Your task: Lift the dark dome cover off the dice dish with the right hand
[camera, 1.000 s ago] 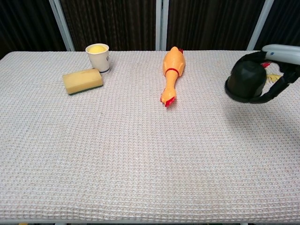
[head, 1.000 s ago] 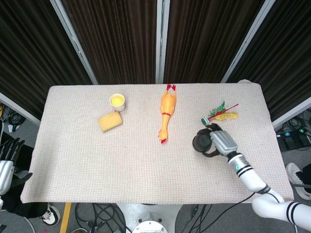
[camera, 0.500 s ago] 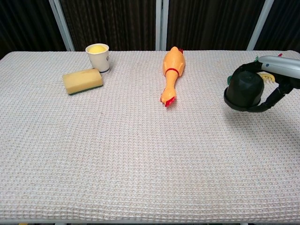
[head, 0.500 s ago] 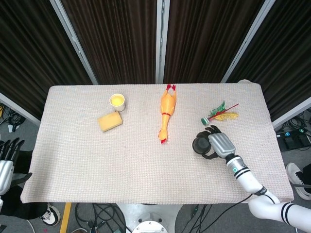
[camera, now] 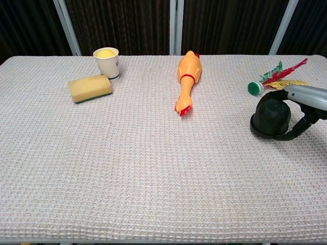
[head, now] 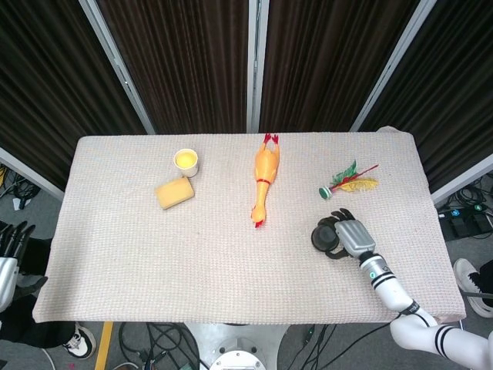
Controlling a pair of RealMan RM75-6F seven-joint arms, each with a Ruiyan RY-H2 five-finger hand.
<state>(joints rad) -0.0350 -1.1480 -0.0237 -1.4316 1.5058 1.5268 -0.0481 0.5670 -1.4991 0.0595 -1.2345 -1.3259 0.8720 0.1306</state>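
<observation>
Cover: dark plastic dome cover (camera: 271, 118) sits lower right of frame, on or just above the woven cloth table (camera: 153, 168); no dice dish visible.
Right hand: silver right hand (camera: 305, 104) holds the cover, fingers wrapped round its rim.
Change: within 1 second the cover has dropped from raised to cloth level.
Meaning: probably set-down, lift already made.
Left hand: dark left hand (head: 9, 245), lower left edge, fingers spread, idle.
</observation>
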